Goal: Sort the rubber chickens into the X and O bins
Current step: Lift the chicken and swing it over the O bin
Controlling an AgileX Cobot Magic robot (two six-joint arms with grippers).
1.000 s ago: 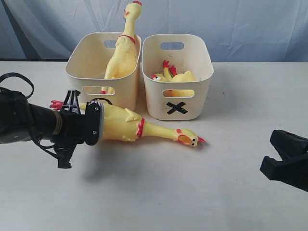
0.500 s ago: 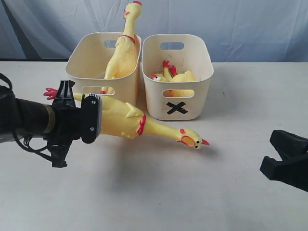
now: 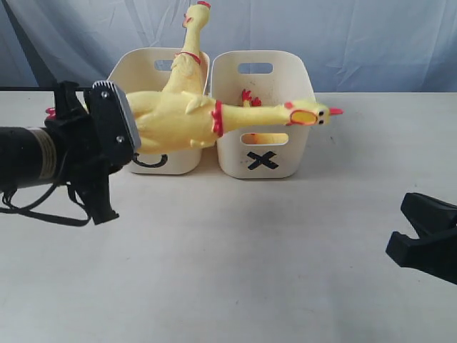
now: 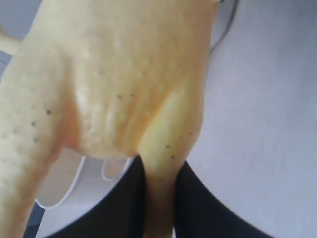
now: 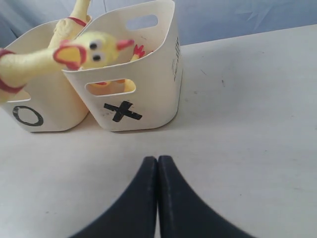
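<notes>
My left gripper (image 3: pixel 113 127) (image 4: pixel 158 171) is shut on a leg of a long rubber chicken (image 3: pixel 182 118) (image 4: pixel 119 74). It holds the chicken level in the air in front of both bins, with the head (image 5: pixel 81 49) out over the X bin (image 3: pixel 289 153) (image 5: pixel 156 79). Another long chicken (image 3: pixel 187 68) (image 5: pixel 67 27) stands upright in the O bin (image 3: pixel 180 161) (image 5: pixel 57 106). A small chicken (image 3: pixel 249 99) (image 5: pixel 138 50) lies in the X bin, mostly hidden. My right gripper (image 3: pixel 418 232) (image 5: pixel 158 161) is shut and empty, low at the right.
The two bins stand side by side at the back of the pale table (image 3: pixel 235 271), against a blue-grey backdrop (image 3: pixel 371 36). A black cable (image 3: pixel 43 214) trails under the left arm.
My left gripper has lifted the long chicken off the table and up in front of the bins, and its head has swung up beside the X bin. The right gripper has stayed still.
</notes>
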